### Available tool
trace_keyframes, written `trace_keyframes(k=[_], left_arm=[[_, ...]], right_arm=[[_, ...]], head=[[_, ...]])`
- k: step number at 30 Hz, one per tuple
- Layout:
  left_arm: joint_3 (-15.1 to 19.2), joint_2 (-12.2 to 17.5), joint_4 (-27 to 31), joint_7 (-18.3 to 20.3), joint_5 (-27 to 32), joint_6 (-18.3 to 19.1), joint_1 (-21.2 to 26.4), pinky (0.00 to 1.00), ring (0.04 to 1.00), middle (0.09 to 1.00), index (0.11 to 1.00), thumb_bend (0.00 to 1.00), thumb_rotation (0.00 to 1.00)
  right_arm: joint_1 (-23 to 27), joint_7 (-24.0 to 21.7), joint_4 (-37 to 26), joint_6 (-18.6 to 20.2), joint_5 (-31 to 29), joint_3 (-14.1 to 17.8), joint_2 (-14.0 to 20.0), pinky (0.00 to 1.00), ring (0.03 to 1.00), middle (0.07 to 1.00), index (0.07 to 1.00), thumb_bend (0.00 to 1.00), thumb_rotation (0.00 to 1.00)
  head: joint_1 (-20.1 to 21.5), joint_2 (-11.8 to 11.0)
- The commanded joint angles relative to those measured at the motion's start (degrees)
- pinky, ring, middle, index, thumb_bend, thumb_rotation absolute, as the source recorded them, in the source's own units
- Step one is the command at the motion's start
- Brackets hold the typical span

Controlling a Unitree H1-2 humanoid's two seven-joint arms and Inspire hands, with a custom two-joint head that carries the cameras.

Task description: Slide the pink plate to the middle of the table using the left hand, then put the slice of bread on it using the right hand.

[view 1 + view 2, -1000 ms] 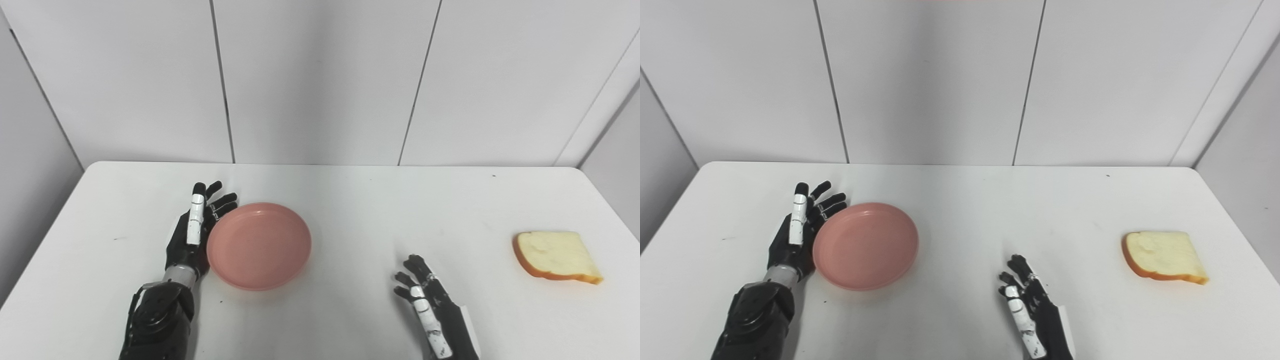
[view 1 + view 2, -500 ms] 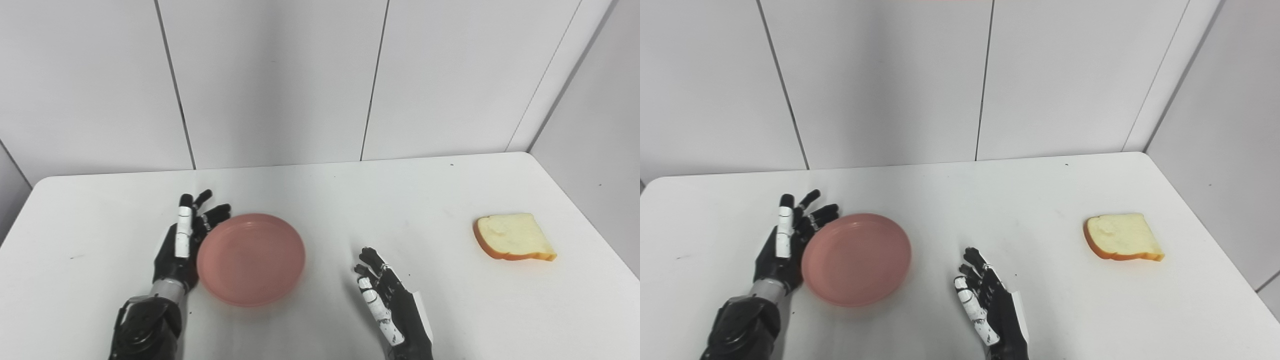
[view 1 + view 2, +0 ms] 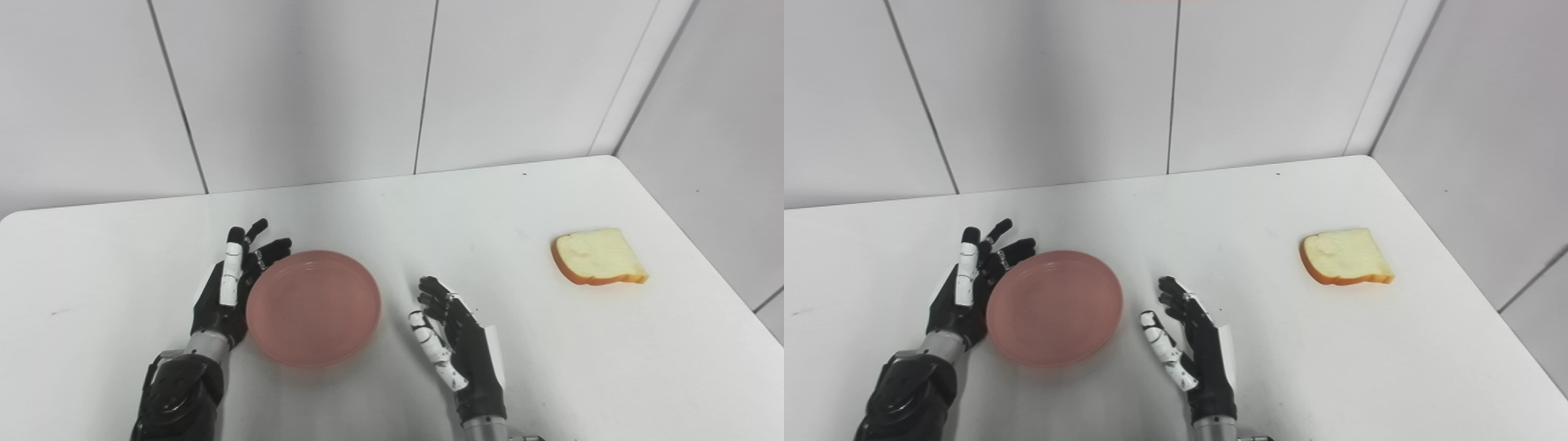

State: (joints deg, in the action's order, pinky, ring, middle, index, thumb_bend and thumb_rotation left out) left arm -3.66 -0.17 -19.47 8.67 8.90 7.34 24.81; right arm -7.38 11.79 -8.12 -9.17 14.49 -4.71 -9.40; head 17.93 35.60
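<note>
The pink plate lies flat on the white table, left of the picture's centre. My left hand rests against the plate's left rim, open, with its fingers stretched along the edge. Just right of the plate stands my right hand, open and holding nothing, a small gap away from the rim. The slice of bread, white with a brown crust, lies flat far to the right near the table's edge, well away from both hands.
White wall panels stand behind the table, and a grey side wall runs close along its right edge. The table's rounded back right corner lies just behind the bread.
The camera has swung right and tilted, shifting the whole scene. My right hand has drawn in closer to the plate. My left hand stays against the plate's left rim.
</note>
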Motion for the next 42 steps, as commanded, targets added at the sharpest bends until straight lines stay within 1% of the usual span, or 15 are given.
trace_keyframes(k=[1,8,12,14,17,22,25,27,28,31,33,35,37,41,42], left_arm=[[-0.36,0.32,-1.30,0.44,-0.97,1.21,-0.70,0.83,0.783,0.728,0.890,0.94,1.00],[-0.20,0.58,-0.76,0.45,-1.14,1.19,-1.65,0.83,0.789,0.731,0.896,0.93,0.99],[-0.20,1.23,-0.81,0.88,-1.32,0.81,-2.07,0.84,0.792,0.727,0.900,0.92,1.00],[0.31,1.51,-1.14,1.04,-1.00,0.70,-2.08,0.85,0.796,0.727,0.904,0.91,1.00],[0.87,1.62,-1.28,1.09,-0.71,0.74,-2.09,0.88,0.810,0.739,0.902,0.88,1.00],[1.24,1.82,-1.75,1.29,-0.69,0.37,-1.88,0.88,0.819,0.752,0.907,0.89,0.99],[1.47,1.30,-2.18,1.10,-0.52,-0.26,-1.53,0.87,0.823,0.765,0.900,0.89,0.99],[1.50,0.87,-2.71,0.83,-0.65,-0.76,-1.24,0.87,0.834,0.777,0.897,0.90,0.99],[1.44,0.70,-2.89,0.72,-0.76,-0.91,-1.12,0.87,0.835,0.778,0.896,0.90,0.99],[1.35,0.24,-3.33,0.54,-0.89,-1.25,-0.91,0.87,0.836,0.781,0.890,0.90,1.00],[1.37,0.04,-3.48,0.64,-0.83,-1.49,-0.93,0.87,0.837,0.785,0.892,0.89,1.00],[1.39,-0.03,-3.62,0.73,-0.80,-1.71,-0.98,0.87,0.838,0.786,0.892,0.90,1.00],[1.35,-0.08,-3.09,0.68,-0.81,-1.40,-1.19,0.87,0.834,0.779,0.890,0.89,1.00],[1.46,0.05,-3.06,0.58,-0.80,-1.44,-1.25,0.88,0.838,0.777,0.891,0.88,1.00],[1.53,0.09,-3.22,0.53,-0.82,-1.56,-1.21,0.88,0.837,0.776,0.891,0.88,1.00]], right_arm=[[0.74,1.03,-1.00,-1.65,0.98,-0.46,-1.43,0.85,0.852,0.819,0.761,0.65,0.62],[0.61,1.96,-2.85,-2.71,2.68,-0.02,-0.58,0.91,0.884,0.839,0.772,0.58,0.58],[1.53,1.87,-7.56,-2.72,1.79,2.19,1.34,0.88,0.868,0.827,0.762,0.60,0.57],[2.47,0.29,-10.95,-1.93,-1.16,4.06,3.81,0.85,0.851,0.829,0.774,0.62,0.58],[3.44,-2.22,-13.96,-0.66,-3.33,7.02,9.05,0.79,0.822,0.812,0.757,0.66,0.59],[5.10,-6.27,-14.84,0.55,-3.67,10.81,18.83,0.83,0.846,0.817,0.750,0.69,0.62],[8.10,-12.16,-12.15,1.14,-8.03,12.82,28.62,0.80,0.849,0.832,0.787,0.74,0.63],[9.91,-16.89,-12.34,5.96,-10.40,14.14,35.39,0.76,0.820,0.810,0.770,0.79,0.59],[10.87,-19.40,-11.70,6.45,-10.32,14.55,39.36,0.76,0.818,0.808,0.767,0.80,0.59],[12.85,-24.44,-8.85,5.05,-6.22,14.33,49.18,0.71,0.797,0.820,0.794,0.78,0.57],[14.03,-27.01,-7.18,4.81,-1.47,13.21,55.05,0.78,0.853,0.865,0.839,0.83,0.59],[14.89,-28.93,-5.84,5.96,2.33,12.24,59.24,0.82,0.894,0.899,0.882,0.89,0.58],[15.59,-30.49,-4.20,7.72,5.12,11.73,62.08,0.86,0.952,0.944,0.946,0.98,0.51],[17.06,-34.31,-1.03,10.91,9.19,10.60,65.68,0.90,0.995,0.991,0.994,1.00,0.43],[17.39,-35.48,-0.54,12.08,10.23,10.18,66.42,0.96,0.998,0.997,0.998,1.00,0.42]], head=[[-0.02,-0.02],[-0.10,-0.26],[-0.41,-0.59],[-0.37,-1.00],[0.27,-1.61],[0.35,-2.00],[0.31,-1.80],[0.21,-1.84],[0.18,-1.85],[-0.25,-1.98],[-0.44,-2.06],[-0.44,-2.06],[-0.70,-2.00],[-0.92,-1.95],[-0.92,-1.95]])
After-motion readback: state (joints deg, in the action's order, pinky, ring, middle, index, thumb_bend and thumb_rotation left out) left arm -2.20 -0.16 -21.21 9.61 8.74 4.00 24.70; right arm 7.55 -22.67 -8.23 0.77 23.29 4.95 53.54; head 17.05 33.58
